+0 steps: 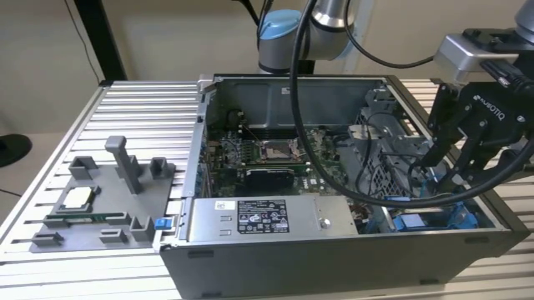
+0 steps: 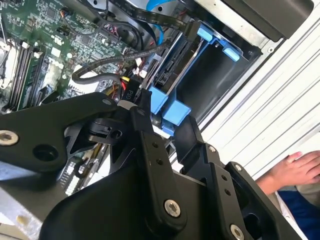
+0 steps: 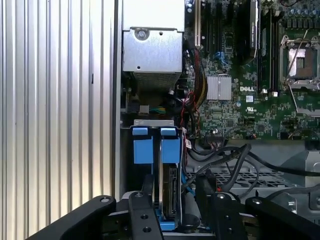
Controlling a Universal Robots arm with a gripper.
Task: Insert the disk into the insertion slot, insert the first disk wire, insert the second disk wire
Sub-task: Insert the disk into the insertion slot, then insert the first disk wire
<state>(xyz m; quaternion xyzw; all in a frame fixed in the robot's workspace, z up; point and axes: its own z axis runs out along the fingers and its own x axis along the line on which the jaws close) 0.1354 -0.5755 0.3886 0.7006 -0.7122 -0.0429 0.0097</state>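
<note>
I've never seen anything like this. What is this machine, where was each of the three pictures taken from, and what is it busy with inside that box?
That is a robot arm with a grasping tool at its end, reaching into an open computer case on a ribbed metal table. The exterior view comes from a camera standing off the arm; both wrist views come from cameras riding on the arm near the tool. Beside the case lies a grey parts tray. Inside are the green motherboard and a grey power-supply box. The tool is at the insertion slot, where the disk sits edge-on among blue plastic tabs. The tool is not gripping it. The second wrist view also catches a person's hand by the table.
</note>
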